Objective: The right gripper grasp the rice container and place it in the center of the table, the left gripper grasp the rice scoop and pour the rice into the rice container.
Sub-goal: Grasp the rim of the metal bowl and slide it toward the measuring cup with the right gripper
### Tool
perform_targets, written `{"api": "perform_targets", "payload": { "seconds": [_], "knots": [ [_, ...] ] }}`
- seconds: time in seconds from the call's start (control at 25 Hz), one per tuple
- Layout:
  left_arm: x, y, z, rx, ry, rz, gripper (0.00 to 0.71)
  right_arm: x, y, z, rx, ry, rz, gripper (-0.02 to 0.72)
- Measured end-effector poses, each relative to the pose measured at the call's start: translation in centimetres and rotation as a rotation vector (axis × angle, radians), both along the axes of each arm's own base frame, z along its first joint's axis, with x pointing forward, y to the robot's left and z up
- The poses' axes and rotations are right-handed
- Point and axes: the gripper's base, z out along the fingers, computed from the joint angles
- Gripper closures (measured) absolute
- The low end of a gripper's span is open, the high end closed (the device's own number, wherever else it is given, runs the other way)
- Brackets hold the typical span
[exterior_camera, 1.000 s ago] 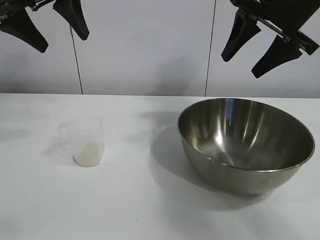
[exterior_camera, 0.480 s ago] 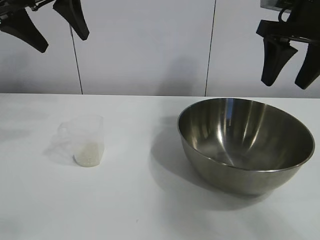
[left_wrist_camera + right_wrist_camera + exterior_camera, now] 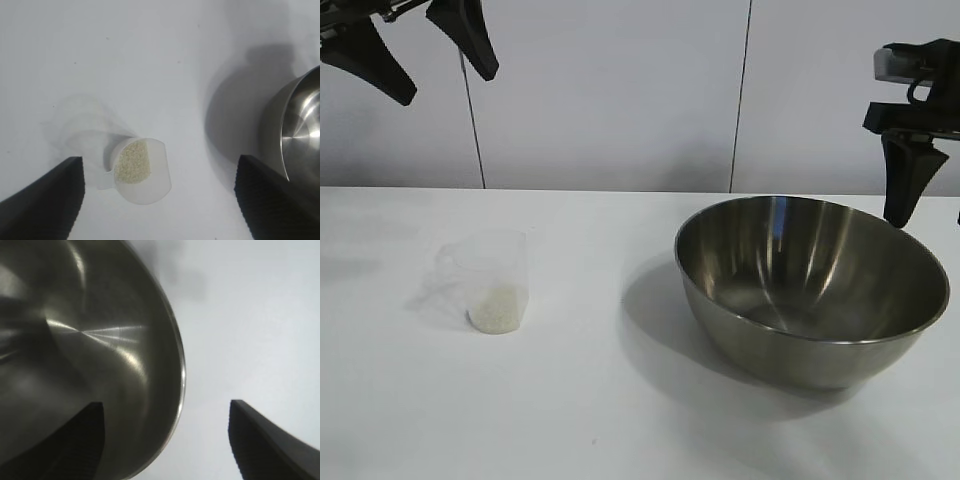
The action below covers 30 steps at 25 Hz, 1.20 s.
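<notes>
Right gripper (image 3: 165, 440) pointing down above the right rim of the rice container (image 3: 810, 285), jaws apart and empty, lower and farther right than a second ago, left gripper (image 3: 415, 55) parked open upper left, rice scoop (image 3: 495, 280) at left on the table (image 3: 600, 400).

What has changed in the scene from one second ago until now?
The right gripper moved down and toward the right edge of the exterior view, turning to point straight down over the far right rim of the steel bowl, jaws open astride the rim. Nothing was grasped or released. The left gripper, the bowl and the plastic cup with rice stayed put.
</notes>
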Motion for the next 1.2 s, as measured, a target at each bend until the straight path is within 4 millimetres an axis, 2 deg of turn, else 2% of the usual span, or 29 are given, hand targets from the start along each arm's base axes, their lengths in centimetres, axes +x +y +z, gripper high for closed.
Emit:
{"api": "perform_targets", "payload": {
  "seconds": [0.28,0.52,0.56,0.6,0.64,0.68,0.72,0.76,0.84,1.2],
  "knots": [
    [0.0,0.0,0.0,0.0,0.0,0.0,0.116,1.0,0.2,-2.2,0.024,-0.001,-0.028,0.219],
    [0.0,0.0,0.0,0.0,0.0,0.0,0.116,2.2,0.3,-6.3,0.041,0.039,-0.05,0.221],
    [0.0,0.0,0.0,0.0,0.0,0.0,0.116,2.3,0.4,-7.1,0.053,0.054,-0.057,0.243],
    [0.0,0.0,0.0,0.0,0.0,0.0,0.116,2.4,0.5,-7.8,0.063,0.07,-0.061,0.299],
    [0.0,0.0,0.0,0.0,0.0,0.0,0.116,2.4,0.6,-8.3,0.071,0.082,-0.056,0.372],
    [0.0,0.0,0.0,0.0,0.0,0.0,0.116,2.5,0.7,-8.5,0.076,0.084,-0.046,0.482],
    [0.0,0.0,0.0,0.0,0.0,0.0,0.116,2.5,0.7,-8.5,0.078,0.081,-0.033,0.57],
    [0.0,0.0,0.0,0.0,0.0,0.0,0.116,2.5,0.7,-8.3,0.083,0.077,-0.026,0.623],
    [0.0,0.0,0.0,0.0,0.0,0.0,0.116,2.4,0.8,-7.8,0.093,0.065,-0.003,0.667],
    [0.0,0.0,0.0,0.0,0.0,0.0,0.116,3.3,2.4,-4.1,0.248,0.019,0.061,0.684]
  ]
}}
